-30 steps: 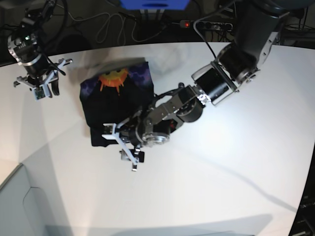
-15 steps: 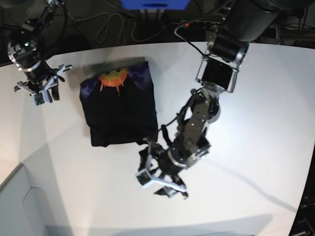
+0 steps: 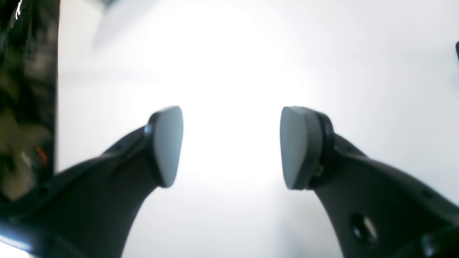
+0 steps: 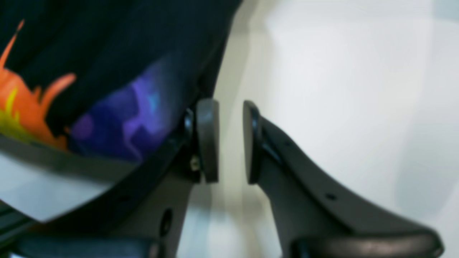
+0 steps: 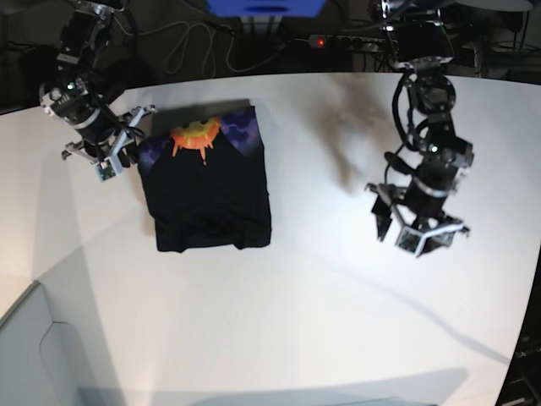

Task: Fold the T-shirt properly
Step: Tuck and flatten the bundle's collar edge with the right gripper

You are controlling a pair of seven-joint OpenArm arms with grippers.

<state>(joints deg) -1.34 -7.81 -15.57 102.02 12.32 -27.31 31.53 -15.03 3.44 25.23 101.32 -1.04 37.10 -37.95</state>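
Note:
The T-shirt (image 5: 207, 190) lies folded into a black rectangle on the white table (image 5: 296, 330), its orange burst print (image 5: 196, 135) and purple patches showing at the far edge. My right gripper (image 5: 118, 161) hovers at the shirt's far left corner. In the right wrist view the T-shirt (image 4: 107, 53) lies just left of the right gripper (image 4: 231, 141), whose pads stand a narrow gap apart with only table between them. My left gripper (image 5: 420, 241) hangs over bare table far to the right of the shirt. The left wrist view shows the left gripper (image 3: 231, 147) wide open and empty.
Behind the table's far edge lie a power strip (image 5: 355, 41), loose cables (image 5: 186, 51) and a blue box (image 5: 264, 7). A grey surface (image 5: 34, 355) adjoins the table at the lower left. The left arm's shadow falls on the table's far right.
My left arm has swung away from the shirt's front edge to the right side of the table. My right gripper has moved in toward the shirt's far left corner.

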